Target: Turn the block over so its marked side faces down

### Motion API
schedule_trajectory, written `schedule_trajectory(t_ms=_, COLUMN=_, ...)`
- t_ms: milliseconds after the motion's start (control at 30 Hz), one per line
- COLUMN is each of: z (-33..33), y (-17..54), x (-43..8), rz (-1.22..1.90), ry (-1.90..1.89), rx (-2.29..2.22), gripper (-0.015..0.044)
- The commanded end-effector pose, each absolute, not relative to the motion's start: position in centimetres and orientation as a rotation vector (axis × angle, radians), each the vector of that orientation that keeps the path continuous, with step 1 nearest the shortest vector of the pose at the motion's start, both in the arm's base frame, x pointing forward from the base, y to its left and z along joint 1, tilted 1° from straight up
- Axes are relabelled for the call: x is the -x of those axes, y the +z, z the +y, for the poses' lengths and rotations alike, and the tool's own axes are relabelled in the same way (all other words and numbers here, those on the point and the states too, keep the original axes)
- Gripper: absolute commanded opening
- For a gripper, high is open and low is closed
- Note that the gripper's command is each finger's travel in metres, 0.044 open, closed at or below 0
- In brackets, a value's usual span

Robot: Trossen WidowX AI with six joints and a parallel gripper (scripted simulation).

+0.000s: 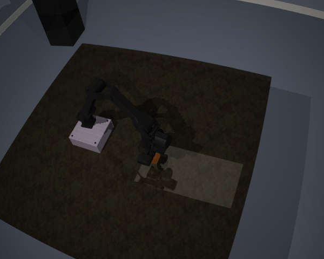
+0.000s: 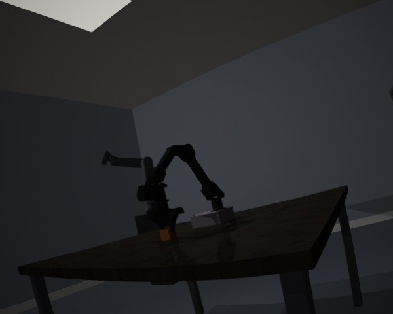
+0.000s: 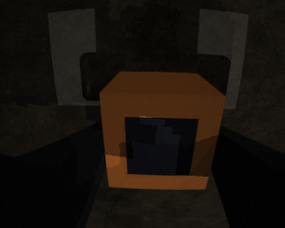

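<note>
The orange block (image 1: 155,158) (image 2: 164,234) (image 3: 115,106) rests on the table (image 1: 81,195) (image 2: 251,246). Its marked side, with a dark blue square (image 3: 154,147), faces up toward the wrist camera. My gripper (image 1: 157,160) (image 2: 168,229) (image 3: 159,128) points down over the block and is shut on it, with one dark finger against each side in the wrist view. The fingertips are partly hidden by the block and by the dark picture. The arm hides part of the block in the top view.
A pale pink box (image 1: 89,136) (image 2: 205,220) carries the arm's base, to the left of the block in the top view. A lighter rectangular patch (image 1: 207,178) lies on the table beside the block. Shadows of the arm fall across it.
</note>
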State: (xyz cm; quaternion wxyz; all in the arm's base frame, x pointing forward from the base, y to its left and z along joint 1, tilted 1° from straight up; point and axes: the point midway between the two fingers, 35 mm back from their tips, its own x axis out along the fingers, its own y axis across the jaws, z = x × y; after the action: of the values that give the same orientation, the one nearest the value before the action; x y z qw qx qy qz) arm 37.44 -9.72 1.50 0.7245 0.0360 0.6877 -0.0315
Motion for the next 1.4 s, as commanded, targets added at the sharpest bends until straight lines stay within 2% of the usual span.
schedule_trajectory(t_ms=0, z=-9.7, y=1.4, x=-37.4, rz=1.517, ry=-0.068, rx=-0.079, gripper=0.0163)
schedule_trajectory(t_ms=300, z=-9.7, y=1.4, x=-37.4, rz=1.517, ry=-0.068, rx=-0.079, gripper=0.0103)
schedule_trajectory(t_ms=433, z=-9.7, y=3.3, x=-37.4, rz=1.517, ry=-0.068, rx=-0.079, gripper=0.0)
schedule_trajectory(t_ms=733, z=-9.7, y=4.4, x=-37.3, rz=1.507, ry=-0.068, rx=-0.079, gripper=0.0)
schedule_trajectory(t_ms=1367, z=-9.9, y=3.5, x=-37.6, rz=1.22, ry=-0.078, rx=-0.073, gripper=0.0)
